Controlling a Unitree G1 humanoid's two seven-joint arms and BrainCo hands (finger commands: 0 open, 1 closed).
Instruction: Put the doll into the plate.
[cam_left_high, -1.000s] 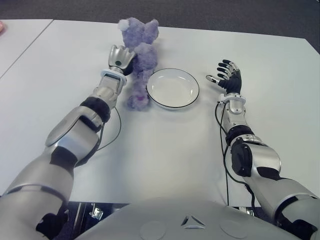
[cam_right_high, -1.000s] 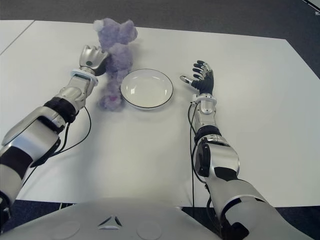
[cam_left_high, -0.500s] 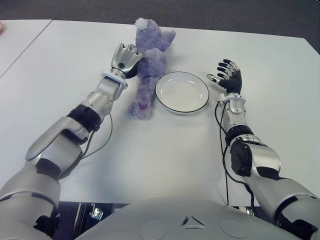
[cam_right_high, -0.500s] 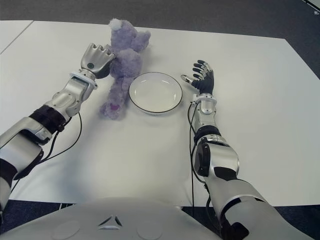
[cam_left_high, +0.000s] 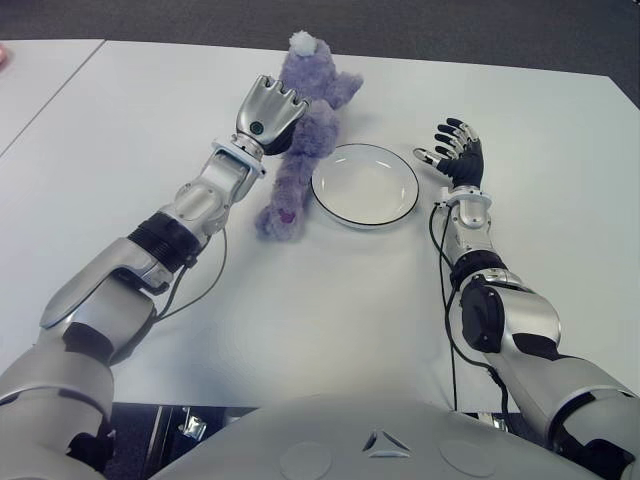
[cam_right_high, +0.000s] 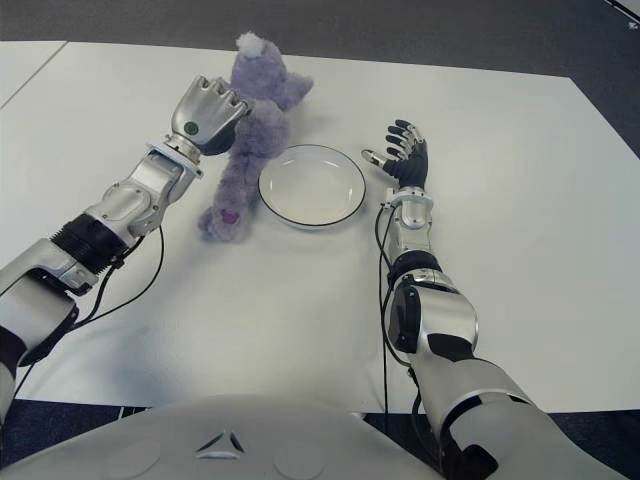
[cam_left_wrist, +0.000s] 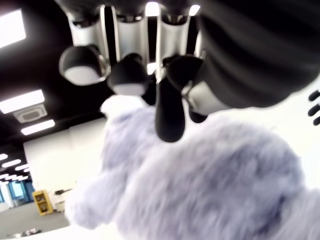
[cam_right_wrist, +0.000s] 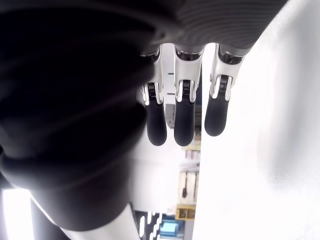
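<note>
Left hand (cam_left_high: 268, 112), closed beside the purple doll (cam_left_high: 304, 130), now higher and nearer the plate (cam_left_high: 365, 186); right hand (cam_left_high: 456, 152) idle beside it, fingers spread.

Office-like room (ceiling light panels (cam_left_wrist: 20, 102))

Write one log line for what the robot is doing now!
step: moving left hand | left hand: shut beside doll | plate: empty | right hand: open, right of plate

white table (cam_left_high: 300, 320), second table (cam_left_high: 40, 70), dark floor (cam_left_high: 450, 30)
</note>
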